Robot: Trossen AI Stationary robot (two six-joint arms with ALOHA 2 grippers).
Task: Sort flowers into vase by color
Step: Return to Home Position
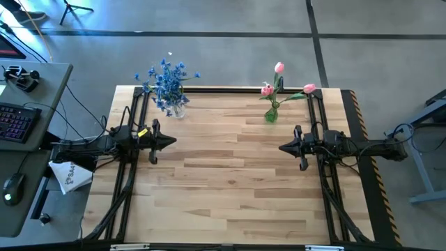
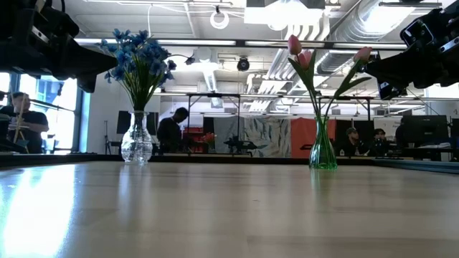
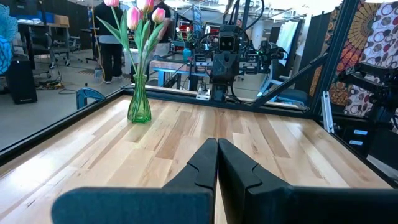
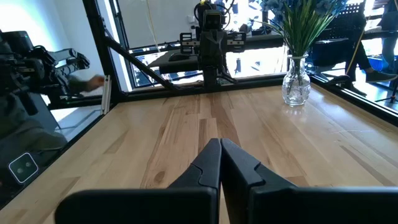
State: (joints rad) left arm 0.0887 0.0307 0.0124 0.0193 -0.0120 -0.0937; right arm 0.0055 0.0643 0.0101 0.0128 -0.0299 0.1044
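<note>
Tulips [image 1: 279,67]: I count 3, all in green vase [image 1: 271,115], back right of table [image 1: 230,181]. Blue sprays [image 1: 167,80] bunched in clear vase [image 1: 179,110], back left; can't count stems. L gripper [image 1: 169,141] & R gripper [image 1: 283,147] both clenched, empty, facing each other.

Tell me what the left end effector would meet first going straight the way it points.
Probably the right end effector, facing it across the table; the green vase stands aside.

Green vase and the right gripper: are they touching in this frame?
Apart. The high view shows bare tabletop between the right gripper, fingers shut, and the green vase, which stands free near the far edge.
</note>
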